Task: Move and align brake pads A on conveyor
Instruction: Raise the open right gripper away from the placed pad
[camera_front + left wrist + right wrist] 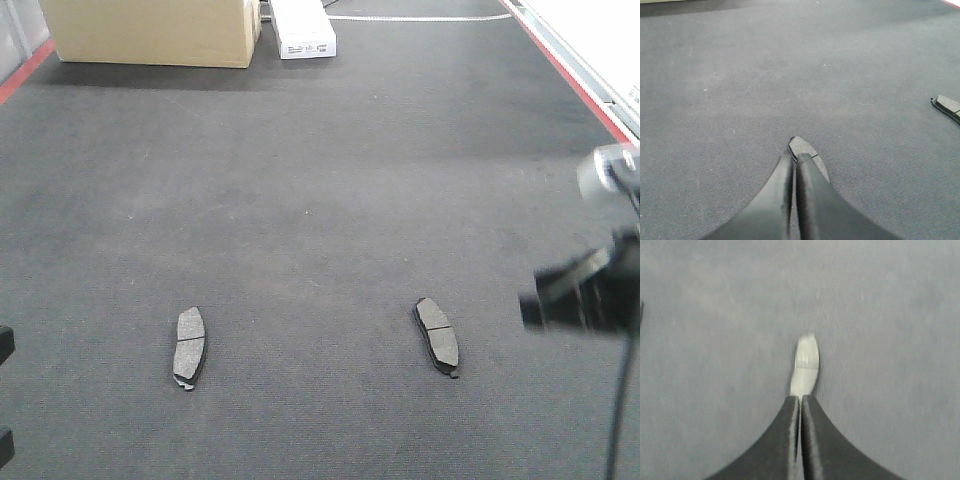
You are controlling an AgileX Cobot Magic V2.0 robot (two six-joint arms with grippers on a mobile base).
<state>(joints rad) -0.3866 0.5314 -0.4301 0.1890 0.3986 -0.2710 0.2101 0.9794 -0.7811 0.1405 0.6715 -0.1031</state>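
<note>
left wrist-mounted view: the left gripper (793,157) is pinched closed, a brake pad (805,146) lying on the conveyor (740,75) just past its tips. right wrist-mounted view: the right gripper (801,398) is likewise closed, a second brake pad (805,365) washed pale beyond it. only from the front are both seen well apart.

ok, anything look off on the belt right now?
Yes: the two pads on the belt aren't aligned. The left pad lies almost straight along it, far end tipped slightly right. The right pad is clearly skewed, far end leaning left, so they are not parallel. Nothing looks damaged or spilled.
</note>
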